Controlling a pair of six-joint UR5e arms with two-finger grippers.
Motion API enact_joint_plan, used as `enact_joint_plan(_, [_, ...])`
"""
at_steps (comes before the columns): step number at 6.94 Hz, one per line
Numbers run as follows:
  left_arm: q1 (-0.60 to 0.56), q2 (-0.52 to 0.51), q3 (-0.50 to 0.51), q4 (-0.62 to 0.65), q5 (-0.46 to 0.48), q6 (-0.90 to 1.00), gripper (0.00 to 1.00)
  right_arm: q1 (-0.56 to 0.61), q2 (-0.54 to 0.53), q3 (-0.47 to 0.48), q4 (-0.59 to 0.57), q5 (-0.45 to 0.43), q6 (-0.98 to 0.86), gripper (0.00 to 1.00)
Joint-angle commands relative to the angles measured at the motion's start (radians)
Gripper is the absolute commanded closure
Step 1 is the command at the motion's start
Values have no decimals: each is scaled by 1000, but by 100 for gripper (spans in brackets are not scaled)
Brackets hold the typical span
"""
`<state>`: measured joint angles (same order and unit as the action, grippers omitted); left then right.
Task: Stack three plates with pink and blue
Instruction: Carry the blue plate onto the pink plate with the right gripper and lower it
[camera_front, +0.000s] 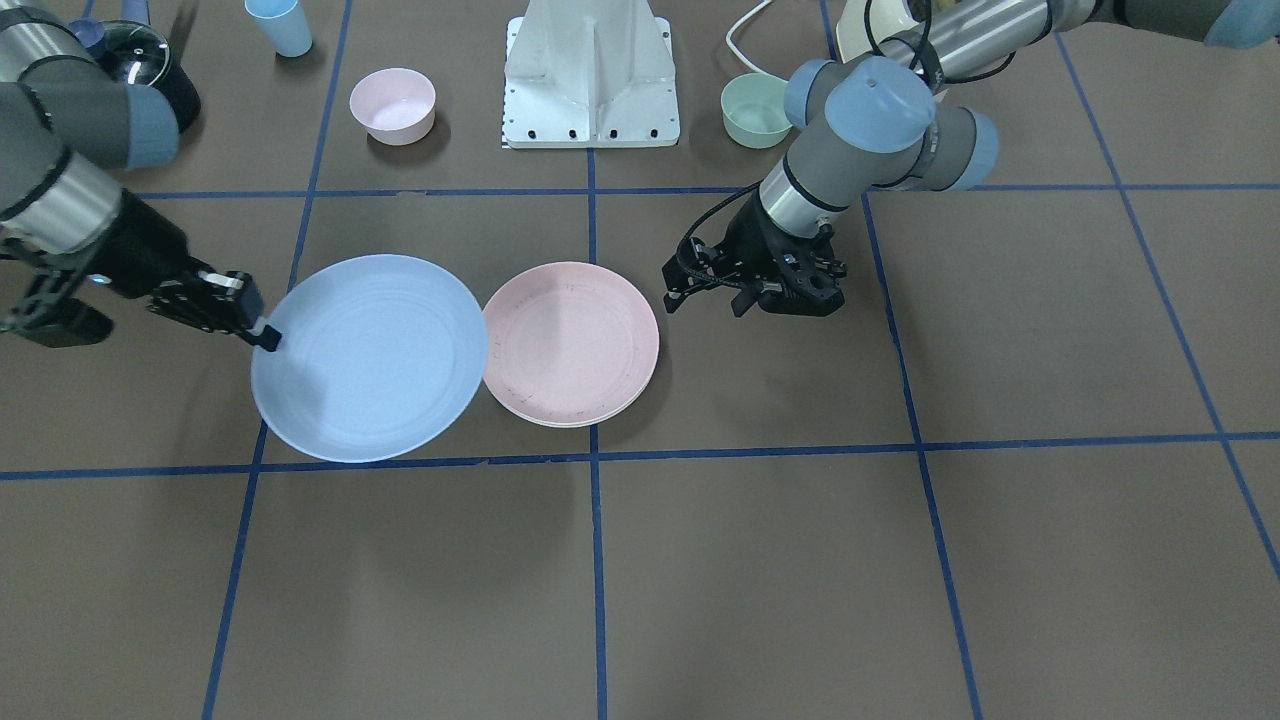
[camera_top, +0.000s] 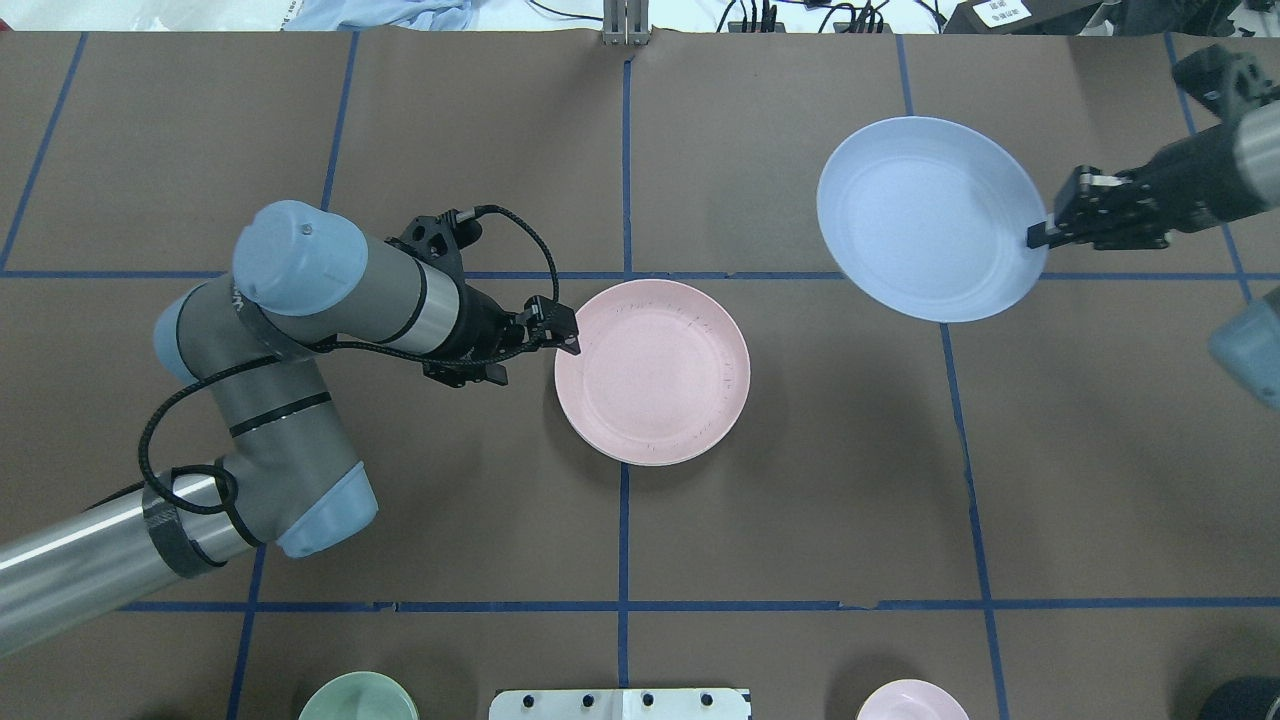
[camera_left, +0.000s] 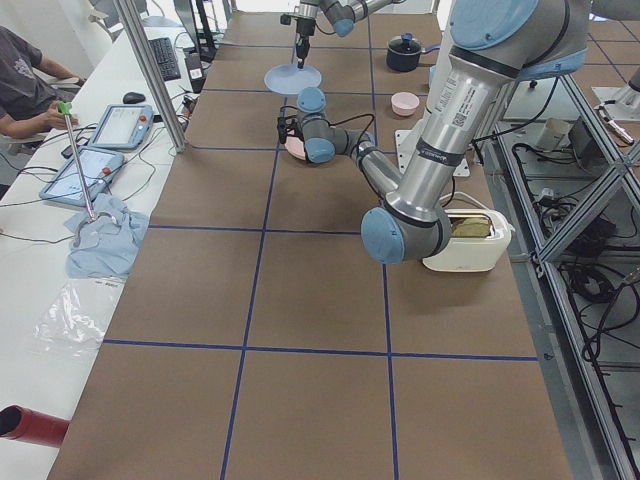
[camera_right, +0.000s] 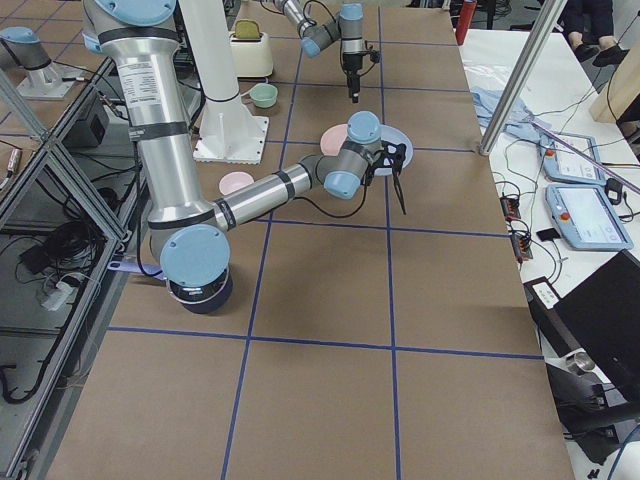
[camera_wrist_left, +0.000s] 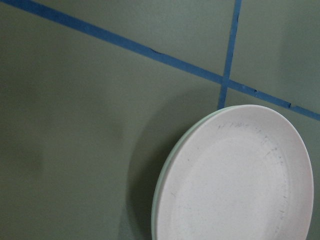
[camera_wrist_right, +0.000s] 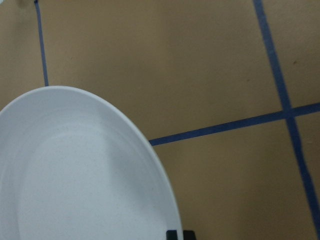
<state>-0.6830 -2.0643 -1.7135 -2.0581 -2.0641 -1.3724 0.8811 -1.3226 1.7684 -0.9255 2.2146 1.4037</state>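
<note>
One blue plate (camera_front: 370, 357), one pink plate (camera_front: 570, 343), one pale green plate (camera_wrist_left: 160, 185), two bowls (camera_front: 392, 105) (camera_front: 755, 110), one cup (camera_front: 279, 25)

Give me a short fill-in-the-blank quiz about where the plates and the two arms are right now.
1. The lifted plate that the right end effector grips by the rim is ___.
2. Under the pink plate lies a third plate, coloured pale ___.
3. The left end effector, beside the pink plate, holds ___.
Missing words: blue; green; nothing.

The pink plate (camera_top: 652, 372) lies stacked on the cream-green plate (camera_wrist_left: 154, 220); the light-blue plate (camera_top: 925, 215) hangs raised and tilted, rim-gripped by the right pincer (camera_top: 1040, 236).
</note>
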Motion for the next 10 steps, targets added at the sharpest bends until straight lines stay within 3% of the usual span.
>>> enact_joint_plan(1, [-58, 56, -130, 119, -5, 180, 0, -146, 151, -6, -175, -107, 40, 100])
enact_joint_plan(3, [-81, 69, -146, 122, -7, 203, 0, -221, 221, -38, -240, -165, 41, 100])
enact_joint_plan(8, [-84, 69, -146, 121, -5, 203, 0, -257, 223, -64, -254, -190, 40, 100])
enact_joint_plan(9, [-82, 70, -143, 121, -4, 205, 0, -263, 235, -70, -254, -197, 40, 38])
enact_joint_plan(10, [-84, 70, -143, 121, -4, 205, 0, -266, 235, -72, -251, -243, 40, 0])
